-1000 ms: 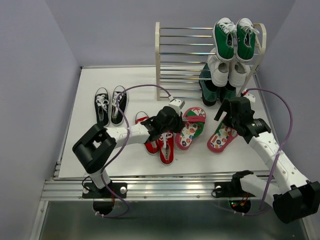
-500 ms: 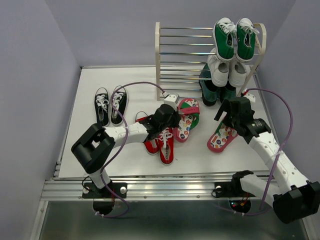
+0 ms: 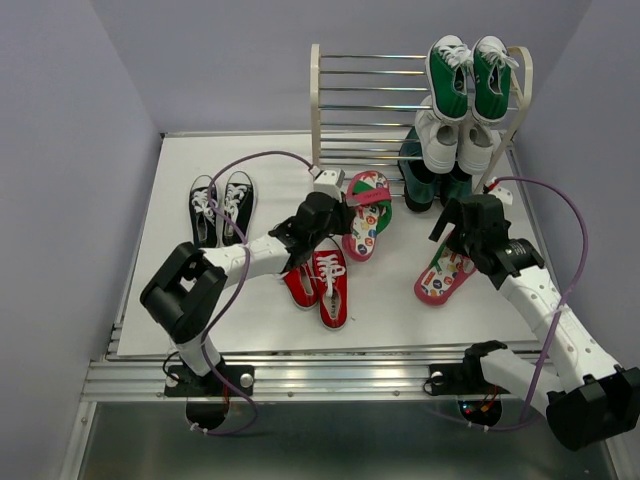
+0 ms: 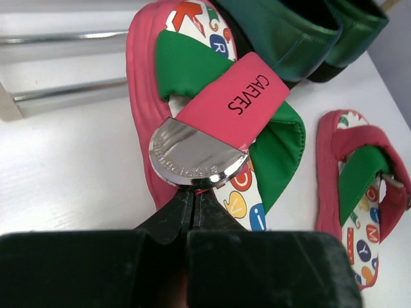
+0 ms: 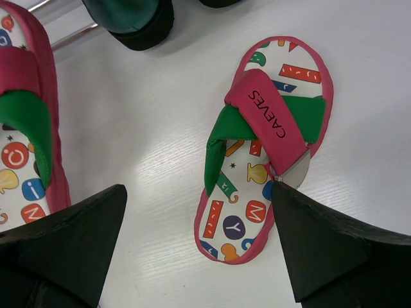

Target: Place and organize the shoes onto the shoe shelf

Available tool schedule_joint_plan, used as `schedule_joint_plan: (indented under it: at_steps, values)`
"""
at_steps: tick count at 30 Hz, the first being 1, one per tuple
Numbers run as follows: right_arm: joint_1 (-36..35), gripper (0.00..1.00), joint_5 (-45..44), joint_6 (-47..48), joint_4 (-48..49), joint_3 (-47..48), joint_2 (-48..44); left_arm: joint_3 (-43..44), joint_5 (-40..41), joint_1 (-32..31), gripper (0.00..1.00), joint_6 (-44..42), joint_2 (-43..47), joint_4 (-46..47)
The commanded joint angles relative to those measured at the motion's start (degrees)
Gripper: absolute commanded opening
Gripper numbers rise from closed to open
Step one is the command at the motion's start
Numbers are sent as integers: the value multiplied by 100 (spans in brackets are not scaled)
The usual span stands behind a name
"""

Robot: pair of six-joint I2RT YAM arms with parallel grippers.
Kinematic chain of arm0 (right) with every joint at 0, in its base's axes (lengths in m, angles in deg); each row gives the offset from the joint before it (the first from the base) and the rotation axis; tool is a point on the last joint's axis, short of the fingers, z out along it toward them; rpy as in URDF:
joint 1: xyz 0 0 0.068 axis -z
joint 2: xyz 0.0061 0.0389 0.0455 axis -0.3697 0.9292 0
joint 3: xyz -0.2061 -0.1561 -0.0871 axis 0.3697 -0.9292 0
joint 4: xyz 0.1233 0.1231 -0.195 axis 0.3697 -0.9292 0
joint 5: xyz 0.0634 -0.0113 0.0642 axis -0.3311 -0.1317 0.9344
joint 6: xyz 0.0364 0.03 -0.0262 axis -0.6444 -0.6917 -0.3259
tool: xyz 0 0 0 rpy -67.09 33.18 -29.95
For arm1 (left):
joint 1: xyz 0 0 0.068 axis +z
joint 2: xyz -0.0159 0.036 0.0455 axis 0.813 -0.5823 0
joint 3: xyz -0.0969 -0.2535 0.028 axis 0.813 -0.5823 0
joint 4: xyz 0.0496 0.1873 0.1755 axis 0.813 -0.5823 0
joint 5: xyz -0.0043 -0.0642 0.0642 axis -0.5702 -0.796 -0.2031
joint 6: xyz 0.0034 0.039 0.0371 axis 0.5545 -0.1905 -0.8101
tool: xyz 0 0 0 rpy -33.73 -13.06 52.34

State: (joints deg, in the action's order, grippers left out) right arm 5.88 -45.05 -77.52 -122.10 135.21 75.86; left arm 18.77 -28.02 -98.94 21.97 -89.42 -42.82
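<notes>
Three pairs of shoes are sitting on the shelf (image 3: 315, 110) already. The left gripper (image 4: 192, 200) is clamping one flip-flop (image 4: 192, 83) just before the shelf. The right gripper (image 5: 199, 192) is hovering open over the other flip-flop (image 3: 445, 272). Farther from the shelf, the red sneakers (image 3: 320, 285) and black sneakers (image 3: 220, 207) are waiting.

The work surface was a flat white table (image 3: 400, 325), matte, with soft glare patches under even light. Plain pale lavender panels enclosed it: a back wall (image 3: 230, 70), a left wall (image 3: 60, 170) and a right wall (image 3: 605, 110). A ribbed aluminium rail (image 3: 330, 377) ran along the near edge, above a grey-green floor (image 3: 340, 450).
</notes>
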Motion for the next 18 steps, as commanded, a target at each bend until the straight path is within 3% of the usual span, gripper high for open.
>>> schedule_joint_plan:
  at_steps: [1,18]
  values:
    - [8,100,-26,99,221,28,-105,702,175,43,0,49,76,985]
    - [8,100,-96,134,239,55,-149,1687,316,465,0,-48,-873,1152]
